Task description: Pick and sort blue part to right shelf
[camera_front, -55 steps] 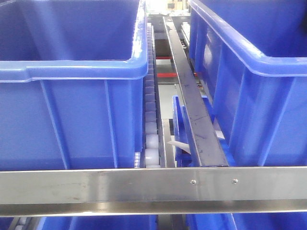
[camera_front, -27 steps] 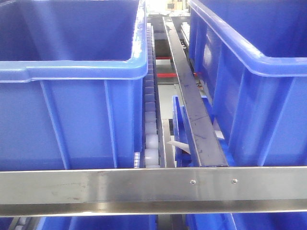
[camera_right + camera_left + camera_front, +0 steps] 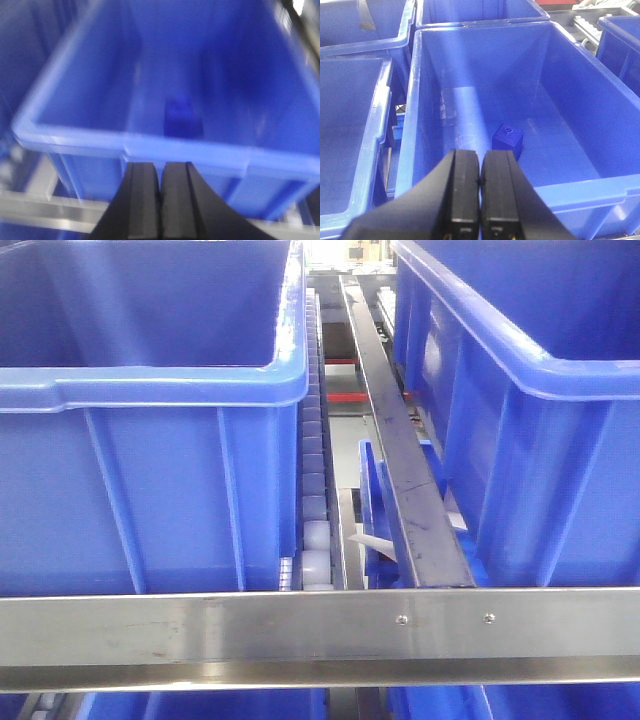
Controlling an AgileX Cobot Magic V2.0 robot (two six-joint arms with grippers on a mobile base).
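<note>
Here a blue part (image 3: 508, 141) sits inside a blue bin (image 3: 580, 187).

Background, far end between bins: bright overexposed strip (image 3: 335, 252) (window or lamp, cannot tell); red bars (image 3: 345, 398) lower down; pale floor patch (image 3: 345, 452) beneath; the rest indistinct.
</note>
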